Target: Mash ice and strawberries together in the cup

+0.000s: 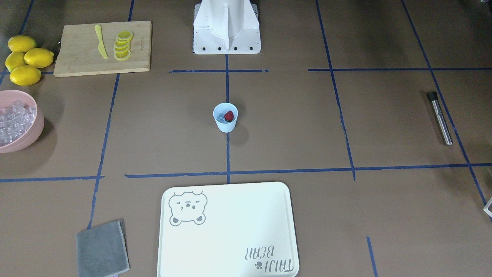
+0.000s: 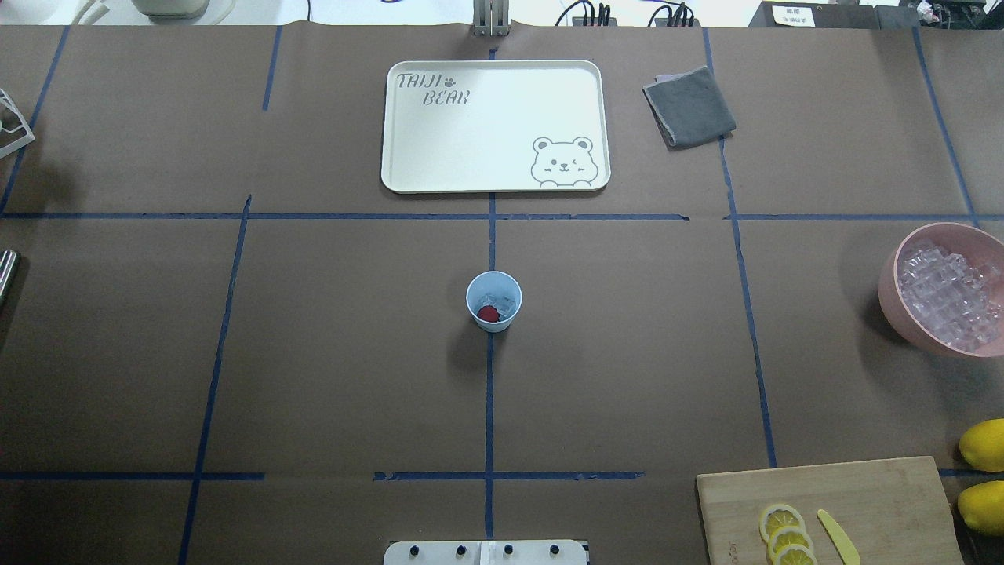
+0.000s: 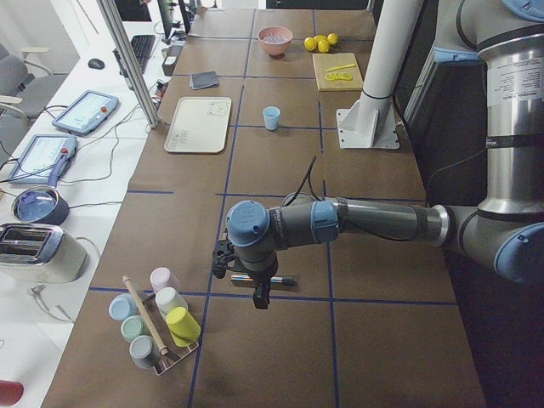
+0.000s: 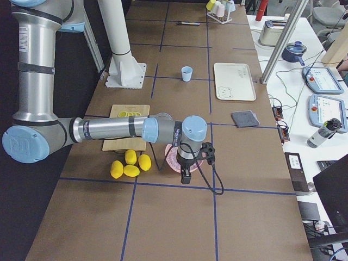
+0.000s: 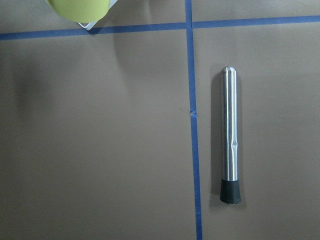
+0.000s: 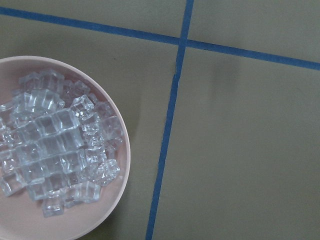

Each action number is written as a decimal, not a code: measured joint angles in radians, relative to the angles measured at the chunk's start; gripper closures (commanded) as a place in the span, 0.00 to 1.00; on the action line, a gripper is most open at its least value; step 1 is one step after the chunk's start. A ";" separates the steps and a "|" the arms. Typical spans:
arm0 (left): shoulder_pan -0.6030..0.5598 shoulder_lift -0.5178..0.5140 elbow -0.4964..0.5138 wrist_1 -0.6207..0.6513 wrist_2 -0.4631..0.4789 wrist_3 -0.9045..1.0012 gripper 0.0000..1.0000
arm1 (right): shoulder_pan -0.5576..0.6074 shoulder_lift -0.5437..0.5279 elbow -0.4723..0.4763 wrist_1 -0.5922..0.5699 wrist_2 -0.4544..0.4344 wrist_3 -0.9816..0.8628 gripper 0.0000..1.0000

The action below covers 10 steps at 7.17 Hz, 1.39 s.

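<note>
At the middle of the table [image 2: 314,353], on one of the blue tape lines, you have the pale blue cup [image 2: 493,300] standing upright with the strawberry [image 2: 488,314] and a few ice cubes [image 2: 499,300] already inside, so the filling looks done and the mashing has not begun. The steel muddler [image 5: 230,135] lies flat and untouched on the robot's left side of the table, well apart from the cup, and the left tool [image 3: 255,276] hangs over it, which suggests you are lining up to pick it up first. The right tool [image 4: 187,166] hovers beside the pink bowl [image 6: 100,150] of spare ice, away from the cup. Both tools show only in the side views, so you cannot tell how far apart their fingers stand. The table is covered in brown paper marked into squares with blue tape. Around the edges you have a cream bear tray [image 2: 408,141], a grey cloth [image 2: 689,106], a wooden board [image 1: 77,57] with lemon slices [image 1: 123,45] and a yellow knife [image 1: 100,41], whole lemons [image 1: 27,59], and a rack of coloured cups [image 3: 157,327].
</note>
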 measured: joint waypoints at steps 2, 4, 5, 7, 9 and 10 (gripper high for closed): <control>0.001 0.000 0.002 -0.003 0.028 -0.001 0.00 | -0.001 0.013 -0.011 0.003 -0.001 0.000 0.00; 0.013 0.002 -0.006 -0.002 0.031 -0.001 0.00 | -0.001 0.016 -0.012 0.005 -0.001 0.001 0.00; 0.017 0.005 -0.007 -0.002 0.032 0.000 0.00 | -0.001 0.016 -0.011 0.005 -0.001 0.002 0.00; 0.020 0.008 0.000 -0.002 0.032 -0.001 0.00 | -0.001 0.017 -0.012 0.006 0.001 0.007 0.00; 0.020 0.009 0.001 -0.008 0.032 -0.001 0.00 | -0.001 0.015 -0.011 0.007 0.002 0.008 0.00; 0.020 0.009 0.000 -0.010 0.032 -0.002 0.00 | -0.001 0.014 -0.009 0.008 0.006 0.008 0.00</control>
